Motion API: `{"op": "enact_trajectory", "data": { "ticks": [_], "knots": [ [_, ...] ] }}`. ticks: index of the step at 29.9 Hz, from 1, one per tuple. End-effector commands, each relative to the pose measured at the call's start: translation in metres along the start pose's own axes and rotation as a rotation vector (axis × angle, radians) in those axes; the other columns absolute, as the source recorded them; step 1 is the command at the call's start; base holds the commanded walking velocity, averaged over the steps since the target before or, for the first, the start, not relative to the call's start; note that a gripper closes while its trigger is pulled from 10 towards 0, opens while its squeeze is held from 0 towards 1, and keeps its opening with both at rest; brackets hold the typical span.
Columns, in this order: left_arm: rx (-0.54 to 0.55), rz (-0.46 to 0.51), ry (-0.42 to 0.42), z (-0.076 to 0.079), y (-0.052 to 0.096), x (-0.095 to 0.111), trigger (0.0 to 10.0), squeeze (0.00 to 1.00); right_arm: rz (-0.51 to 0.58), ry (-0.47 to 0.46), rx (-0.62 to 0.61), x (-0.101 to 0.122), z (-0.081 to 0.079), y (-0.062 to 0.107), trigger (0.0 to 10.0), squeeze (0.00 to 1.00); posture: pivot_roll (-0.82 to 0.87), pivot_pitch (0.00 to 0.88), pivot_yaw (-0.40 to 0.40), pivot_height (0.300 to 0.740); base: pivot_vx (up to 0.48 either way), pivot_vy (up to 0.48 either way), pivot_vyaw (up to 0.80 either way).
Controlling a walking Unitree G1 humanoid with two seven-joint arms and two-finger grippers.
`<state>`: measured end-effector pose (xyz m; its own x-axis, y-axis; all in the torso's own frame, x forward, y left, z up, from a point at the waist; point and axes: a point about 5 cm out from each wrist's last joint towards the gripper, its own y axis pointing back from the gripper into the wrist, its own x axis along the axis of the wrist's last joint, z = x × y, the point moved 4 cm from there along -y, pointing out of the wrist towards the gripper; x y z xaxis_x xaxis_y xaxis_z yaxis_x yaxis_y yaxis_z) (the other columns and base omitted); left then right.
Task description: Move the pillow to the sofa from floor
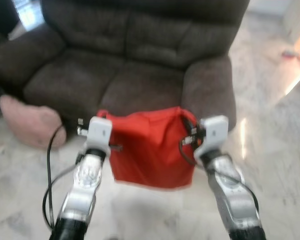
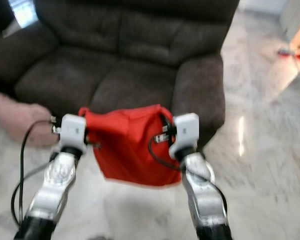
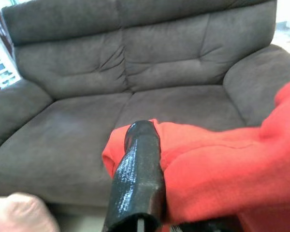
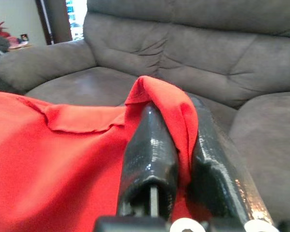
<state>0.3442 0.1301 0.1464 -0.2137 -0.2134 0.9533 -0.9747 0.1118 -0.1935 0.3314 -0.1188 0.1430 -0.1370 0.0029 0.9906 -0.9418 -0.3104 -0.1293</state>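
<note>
- Pillow [image 1: 150, 150]: one red, cloth-covered pillow is held clear of the floor between the two grippers, just in front of the sofa [image 1: 140, 60], whose seat lies at 12 o'clock from it.
- Left gripper [image 3: 150, 159]: it is clenched on the pillow's upper corner at 9 o'clock; in the left wrist view one black finger is pressed over red fabric, the second being hidden beneath the cloth.
- Right gripper [image 4: 181, 145]: a fold of red fabric at the 3 o'clock corner is pinched between its two black fingers, as shown in the right wrist view.
- Step in hand: judged to be the carry, with the pillow lifted and brought up to the sofa front but not yet over the cushions.
- Next move: the pillow would need to be raised and carried forward toward 12 o'clock, over the seat edge, before both grips are released.
- Count: one red pillow, one dark brown two-seat sofa, two grippers, and one pink cushion [image 1: 30, 122] on the marble floor [image 1: 280, 150] at 9 o'clock.
</note>
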Motion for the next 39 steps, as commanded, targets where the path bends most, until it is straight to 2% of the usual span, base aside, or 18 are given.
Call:
{"op": "enact_trajectory", "data": {
  "ticks": [1, 3, 16, 23, 31, 39],
  "knots": [
    [-0.009, 0.115, 0.004, 0.003, -0.005, 0.028, 10.0, 0.00, 0.053, 0.009, 0.011, 0.013, -0.001, 0.000, 10.0, 0.00, 0.10, 0.097, -0.058, 0.740, 0.341, 0.000, 0.80],
    [-0.008, 0.115, 0.004, 0.003, -0.005, 0.028, 10.0, 0.00, 0.050, 0.006, 0.007, 0.012, -0.001, 0.000, 10.0, 0.00, 0.10, 0.097, -0.059, 0.740, 0.343, 0.000, 0.80],
    [-0.005, 0.111, 0.003, 0.002, -0.005, 0.026, 10.0, 0.00, 0.026, -0.041, -0.055, 0.008, 0.009, -0.003, 10.0, 0.00, 0.10, 0.092, -0.059, 0.740, 0.346, 0.000, 0.00],
    [-0.005, 0.111, 0.004, 0.001, -0.005, 0.026, 10.0, 0.00, 0.037, -0.045, -0.064, 0.009, 0.009, -0.004, 10.0, 0.00, 0.10, 0.084, -0.058, 0.740, 0.344, 0.000, -0.68],
    [-0.002, 0.112, 0.001, 0.000, -0.005, 0.026, 10.0, 0.00, 0.036, -0.036, -0.072, 0.009, 0.010, -0.004, 10.0, 0.00, 0.10, 0.084, -0.059, 0.740, 0.339, 0.000, 0.00],
    [0.005, 0.118, -0.005, -0.001, -0.004, 0.027, 10.0, 0.00, 0.038, -0.036, -0.076, 0.009, 0.010, -0.004, 10.0, 0.00, 0.10, 0.090, -0.062, 0.740, 0.071, 0.000, 0.00]
  ]
}}
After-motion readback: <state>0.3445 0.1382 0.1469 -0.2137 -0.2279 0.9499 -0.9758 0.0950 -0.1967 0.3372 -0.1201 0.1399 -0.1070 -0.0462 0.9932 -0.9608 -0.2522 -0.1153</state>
